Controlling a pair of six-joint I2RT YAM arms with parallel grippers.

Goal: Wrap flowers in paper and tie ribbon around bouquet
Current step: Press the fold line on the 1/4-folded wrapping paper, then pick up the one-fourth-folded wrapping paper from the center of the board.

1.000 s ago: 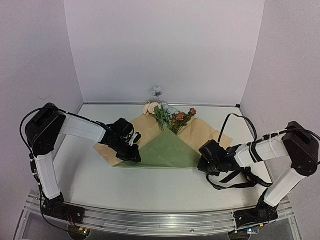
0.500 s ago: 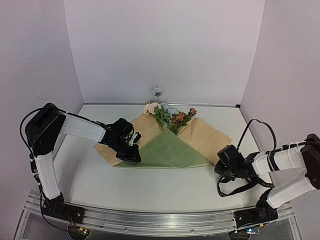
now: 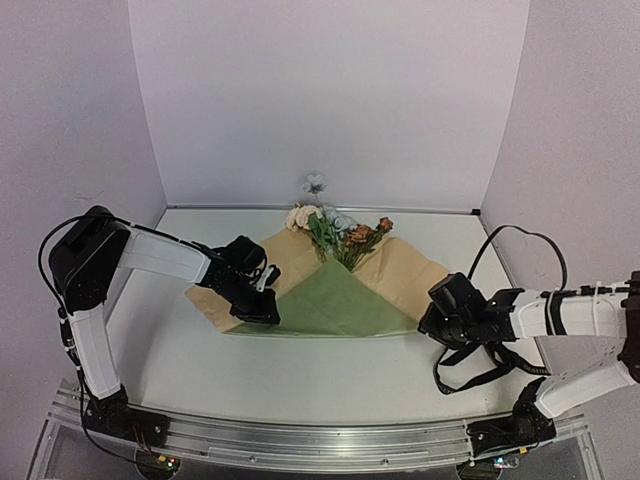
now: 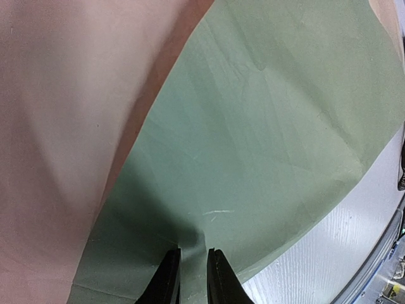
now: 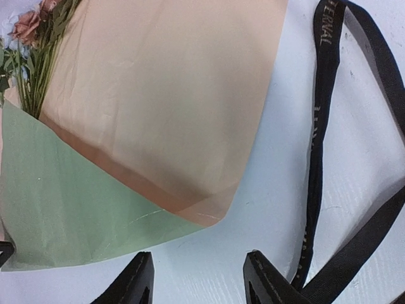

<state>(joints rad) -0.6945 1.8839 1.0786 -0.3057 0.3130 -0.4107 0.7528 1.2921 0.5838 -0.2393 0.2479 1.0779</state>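
**Left jaws pinch the paper; right jaws stand apart over the table**

The paper (image 3: 340, 300) lies spread on the table (image 3: 300, 372), roughly in the middle. Its olive-green face is folded over the centre as a broad triangle, and the tan reverse shows on either side. The flowers (image 3: 335, 232) lie at the far end of the sheet. Their stems run under the green flap and their pale blue, cream and rust heads poke out toward the back wall.

The left gripper (image 4: 193, 269) sits at the left edge of the green flap. Its two fingers are drawn close together with a ridge of green paper caught between them (the wrist view shows the crease rising into the narrow gap).

The right gripper (image 5: 199, 269) hovers low over bare table just beside the sheet's near right corner. Its fingers are spread wide and hold nothing. The ribbon (image 5: 318, 126) lies in loose loops on the table just to the right of that gripper, apart from the paper, its light lettering facing up.
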